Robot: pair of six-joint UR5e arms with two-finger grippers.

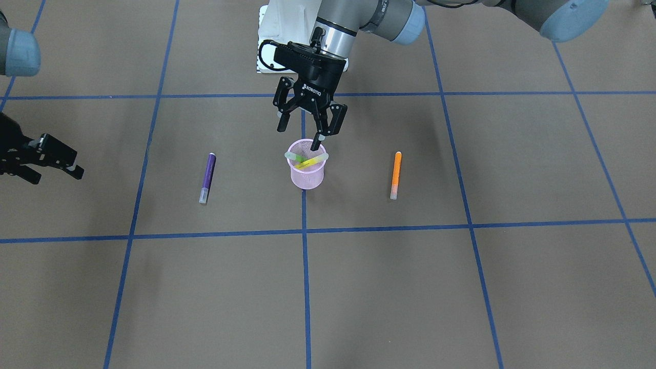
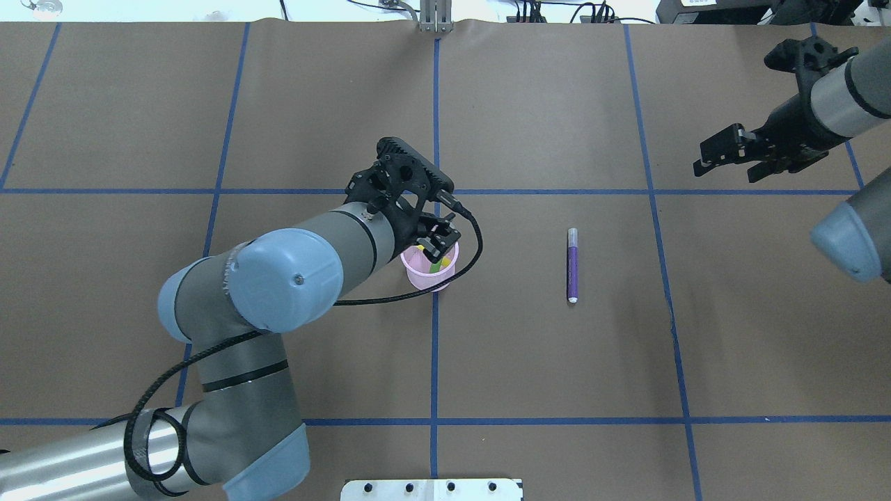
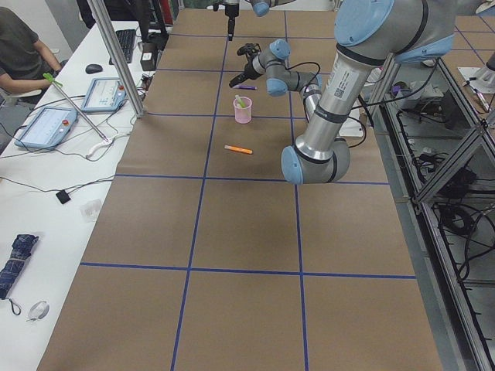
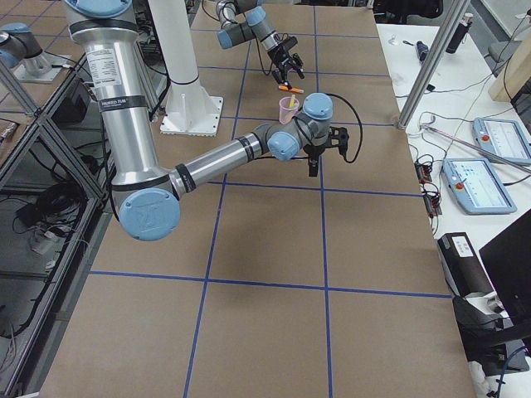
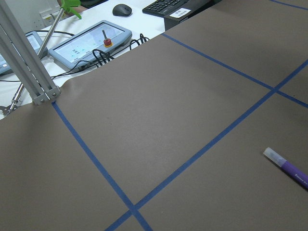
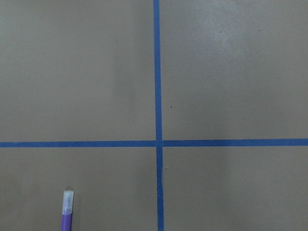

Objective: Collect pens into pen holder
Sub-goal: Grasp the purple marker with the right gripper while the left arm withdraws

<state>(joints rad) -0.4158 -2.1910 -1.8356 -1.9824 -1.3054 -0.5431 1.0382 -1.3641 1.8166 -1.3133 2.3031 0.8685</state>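
Note:
The pink mesh pen holder (image 1: 306, 174) stands at the table's middle and also shows in the overhead view (image 2: 426, 273). A green pen (image 1: 293, 155) and a yellow pen (image 1: 311, 162) lean inside it. My left gripper (image 1: 303, 132) hangs open and empty well above its rim. The purple pen (image 1: 207, 177) lies flat on the robot's right of the cup, as the overhead view (image 2: 572, 264) shows. The orange pen (image 1: 395, 174) lies flat on the other side, hidden under my left arm in the overhead view. My right gripper (image 2: 724, 165) is open and empty, far right.
Blue tape lines cross the brown paper table. The white robot base (image 1: 287, 31) stands behind the cup. The left wrist view shows the purple pen's cap (image 5: 276, 156), with tablets (image 5: 89, 41) and a metal post (image 5: 29, 67) beyond the table's edge.

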